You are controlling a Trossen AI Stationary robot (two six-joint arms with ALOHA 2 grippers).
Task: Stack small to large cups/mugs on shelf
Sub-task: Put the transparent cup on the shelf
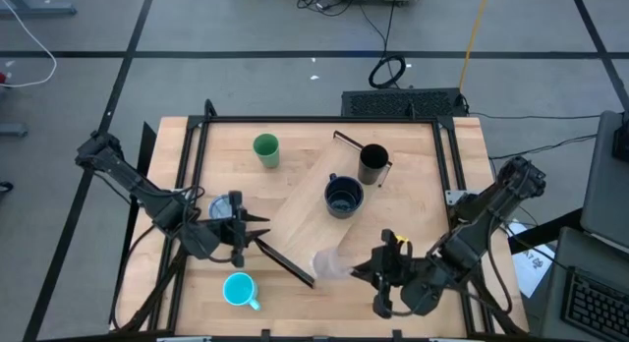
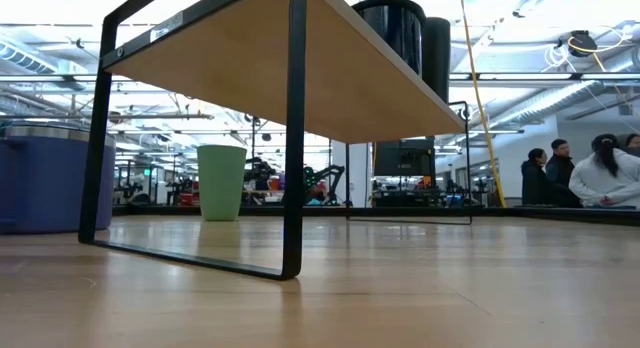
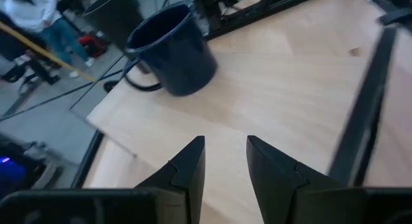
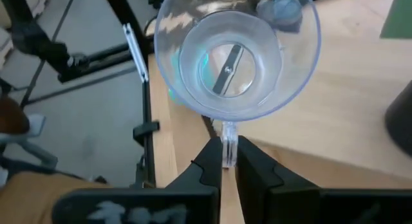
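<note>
The shelf (image 1: pixel 313 216) lies slantwise across the table. On it stand the wide black mug (image 1: pixel 343 196) and, at its far end, the tall black cup (image 1: pixel 373 163). The green tumbler (image 1: pixel 265 148) stands on the table at the far left, and the cyan mug (image 1: pixel 239 290) at the near left. The blue-purple mug (image 2: pixel 40 178) sits beside my left arm, partly hidden in the high view. My left gripper (image 3: pixel 225 153) hovers open at the shelf's left side with nothing between its fingers. My right gripper (image 4: pixel 228 161) is shut on the tiny clear cup (image 4: pixel 235 53), over the shelf's near end. My right gripper pinches the clear cup's small handle tab (image 4: pixel 228 141) between its two fingers, at the rim's edge. The fingers come from the table's near right, slanting down. The cup is lifted clear and tipped, with its mouth turned toward the gripper.
The shelf's dark metal brackets (image 2: pixel 292 138) stand at its short ends. A black frame (image 1: pixel 197 175) runs around the table's edges. People stand in the room beyond the table (image 2: pixel 580 173).
</note>
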